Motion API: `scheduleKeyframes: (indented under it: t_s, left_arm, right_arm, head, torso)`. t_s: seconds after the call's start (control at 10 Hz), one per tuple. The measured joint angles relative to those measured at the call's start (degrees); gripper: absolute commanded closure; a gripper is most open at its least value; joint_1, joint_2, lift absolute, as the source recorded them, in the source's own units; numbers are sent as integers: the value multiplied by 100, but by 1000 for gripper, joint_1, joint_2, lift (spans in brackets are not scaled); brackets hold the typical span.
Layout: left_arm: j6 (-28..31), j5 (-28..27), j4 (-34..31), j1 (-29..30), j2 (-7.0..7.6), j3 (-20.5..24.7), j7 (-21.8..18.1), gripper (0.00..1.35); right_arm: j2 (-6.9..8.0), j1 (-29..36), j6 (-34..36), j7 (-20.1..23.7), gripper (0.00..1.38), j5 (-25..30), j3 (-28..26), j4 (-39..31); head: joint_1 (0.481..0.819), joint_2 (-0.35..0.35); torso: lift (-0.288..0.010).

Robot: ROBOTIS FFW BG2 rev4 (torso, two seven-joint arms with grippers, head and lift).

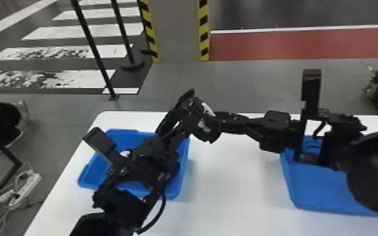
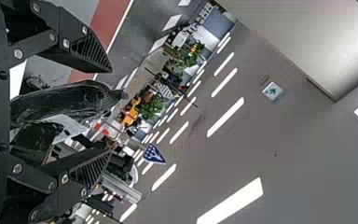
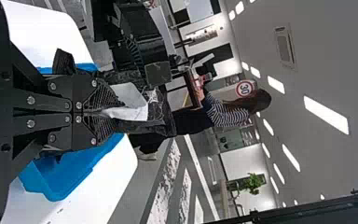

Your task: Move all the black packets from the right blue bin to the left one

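Holding a black packet [image 1: 209, 130] in the right gripper [image 1: 222, 120], close to the left gripper [image 1: 190, 109], above a white table [image 1: 229, 182] bearing a left blue bin [image 1: 91, 174] and a right blue bin [image 1: 320, 191].

Counted on one white table [image 1: 229, 188]: two bins, a left blue bin [image 1: 88, 177] near the left edge, a right blue bin [image 1: 320, 191] near the right. Pictured above the far edge: one black packet [image 1: 209, 132].

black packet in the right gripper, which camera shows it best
The right wrist view: there the packet is close, its pale part at the right gripper's closed jaws. The head view shows it smaller, dark with pale patches. The left wrist view has a dark shape between open jaws, possibly the same packet.
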Motion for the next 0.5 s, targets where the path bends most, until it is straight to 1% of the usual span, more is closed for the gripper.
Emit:
scheduleKeyframes:
  t_s: [0.1, 0.3, 0.4, 0.5]
  left_arm:
    - [38, 10, 0, 16, 0, -24, 4, 1225]
    - [525, -17, 0, -86, 11, -82, -188, 1225]
    - [668, -23, 0, -147, 30, -88, -214, 1225]
    - [607, -31, 0, -150, 13, -50, -214, 1225]
  right_arm:
    - [16, -68, 0, -3, 1285, -12, 1, 39]
    - [101, -299, -159, 2, 1285, -37, 1, 247]
    - [159, -417, -262, 6, 1285, -36, 0, 413]
    - [206, -482, -320, 6, 1283, -25, 2, 531]
  head:
    - [675, 159]
    - [668, 140]
    - [661, 127]
    - [654, 127]
  torso:
    - [-110]
    - [-110]
    - [-110]
    - [-110]
